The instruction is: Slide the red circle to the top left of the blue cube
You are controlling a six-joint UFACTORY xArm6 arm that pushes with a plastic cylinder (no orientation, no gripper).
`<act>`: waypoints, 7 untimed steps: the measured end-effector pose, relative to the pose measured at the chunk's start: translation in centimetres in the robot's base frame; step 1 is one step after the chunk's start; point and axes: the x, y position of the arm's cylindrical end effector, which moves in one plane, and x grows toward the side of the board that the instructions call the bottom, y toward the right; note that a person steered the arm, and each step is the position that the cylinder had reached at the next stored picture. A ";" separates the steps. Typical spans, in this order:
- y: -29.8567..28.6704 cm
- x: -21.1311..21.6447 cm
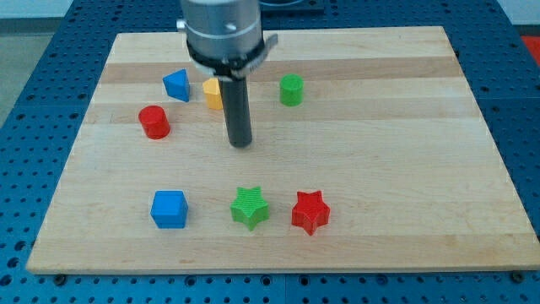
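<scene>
The red circle (154,122) is a short red cylinder at the view's left, in the upper half of the wooden board (380,169). The blue cube (169,209) sits below it, near the view's bottom left. My tip (241,144) is at the end of the dark rod near the board's middle. It stands well to the right of the red circle and above and right of the blue cube, touching no block.
A blue triangular block (177,85) lies up and right of the red circle. A yellow block (213,93) is partly hidden behind the rod. A green cylinder (291,89) sits further right. A green star (251,208) and a red star (310,211) lie right of the blue cube.
</scene>
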 end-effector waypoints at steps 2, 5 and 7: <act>-6.0 -4.6; -11.8 -4.6; -12.4 -4.0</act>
